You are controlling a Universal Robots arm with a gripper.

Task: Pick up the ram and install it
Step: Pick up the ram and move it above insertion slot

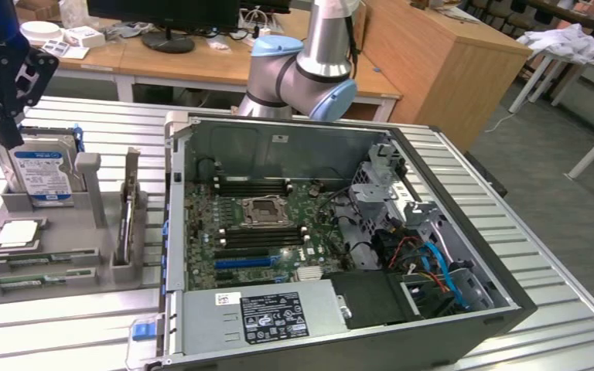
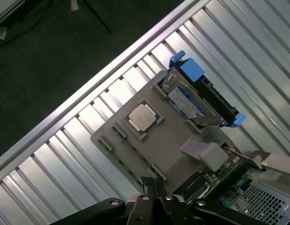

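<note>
Two green ram sticks (image 1: pixel 41 259) (image 1: pixel 21 283) lie in slots along the front of a grey holder (image 1: pixel 90 174) at the exterior view's left. In the wrist view a ram stick (image 2: pixel 128 163) runs along the holder's edge (image 2: pixel 173 154). My gripper (image 1: pixel 10 137) hangs above the front of the holder, well above the ram. Its fingers (image 2: pixel 153 194) are shut with nothing between them. The open computer case (image 1: pixel 503 301) lies in the middle, its motherboard memory slots (image 1: pixel 261 236) exposed.
The holder also carries a square silver CPU (image 1: pixel 18 232) (image 2: pixel 144 117), the blue-labelled hard drive (image 2: pixel 191 101) and an upright card (image 1: pixel 130 209). All stand on a ribbed metal table (image 1: pixel 59 332). The arm's base (image 1: pixel 302 73) rises behind the case. Wooden desks stand further back.
</note>
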